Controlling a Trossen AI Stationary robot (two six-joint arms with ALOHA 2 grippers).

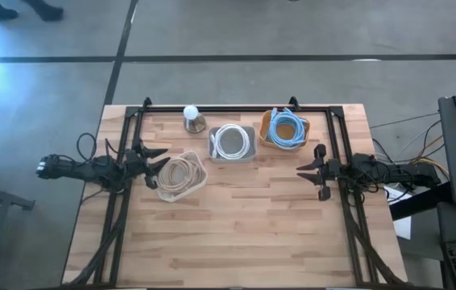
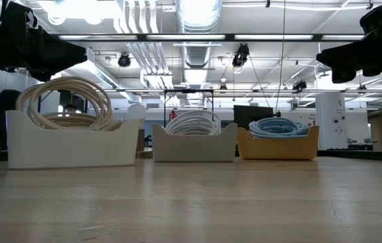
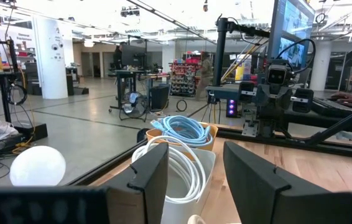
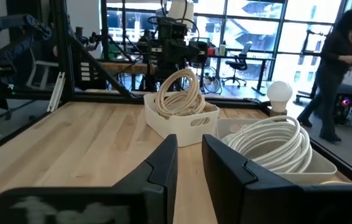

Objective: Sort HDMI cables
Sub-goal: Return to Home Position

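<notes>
Beige coiled cables (image 1: 179, 172) lie in a white bin (image 1: 199, 184) at the table's left. White coils (image 1: 232, 141) fill a grey bin (image 1: 248, 155) in the middle. Light blue coils (image 1: 287, 127) sit in an orange bin (image 1: 267, 135) at the far right. My left gripper (image 1: 159, 159) hovers open above the table just left of the white bin. My right gripper (image 1: 307, 172) hovers open near the right edge, clear of the bins. In the low view both grippers hang high above the tabletop.
A white bulb on a metal base (image 1: 192, 118) stands at the far edge, left of the grey bin. A black frame (image 1: 236, 108) runs along the far and side edges. The near half of the wooden table (image 1: 236, 234) is bare. A person (image 4: 341, 68) stands beyond the table.
</notes>
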